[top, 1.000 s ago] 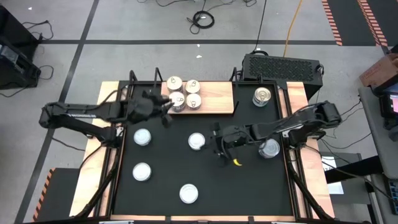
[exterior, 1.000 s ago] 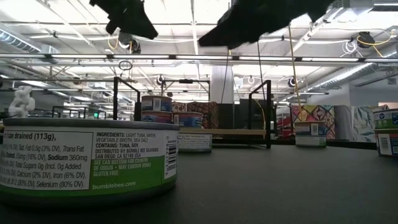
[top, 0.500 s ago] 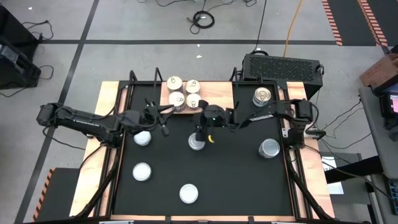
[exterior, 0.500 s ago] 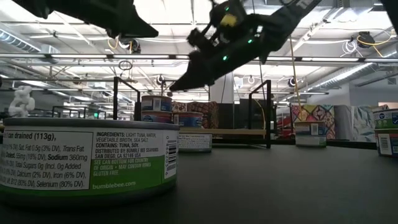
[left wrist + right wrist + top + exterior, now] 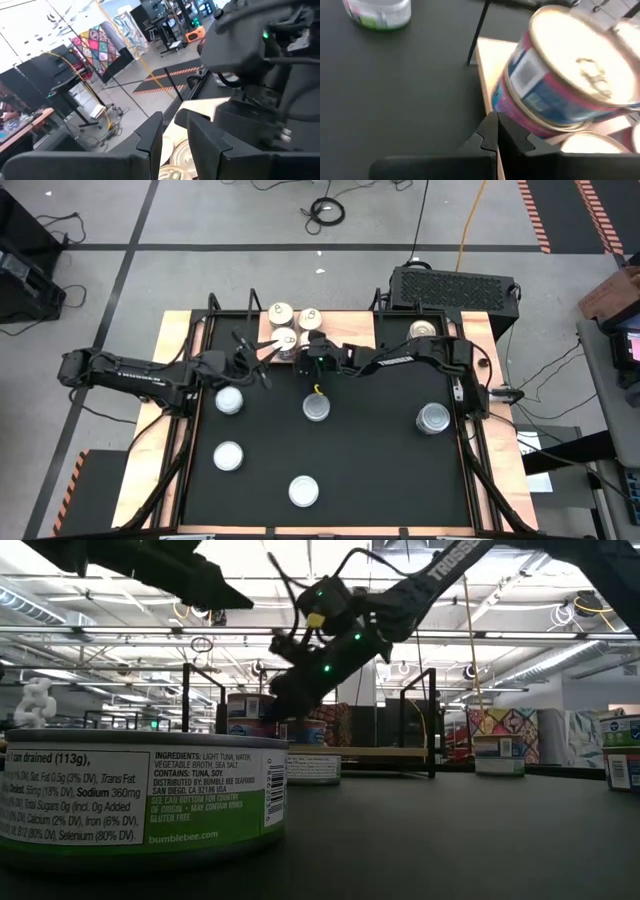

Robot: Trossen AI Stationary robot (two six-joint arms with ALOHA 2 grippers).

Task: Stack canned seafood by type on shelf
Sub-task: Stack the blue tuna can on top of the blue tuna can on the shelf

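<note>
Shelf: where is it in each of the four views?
High: shelf at the table's far edge, centre, tins on its left part.
Low: thin pale slab mid-distance, centre, between black rods.
Left wrist: pale strip beyond the end effector, partly hidden.
Right wrist: board edge under the blue-and-pink tin.
Shared landmark: the stacked tins on it.

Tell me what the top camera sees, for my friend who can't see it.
Both grippers, left and right, meet at cream-topped tins on the shelf. Six silvery tins sit on the black table.
</note>
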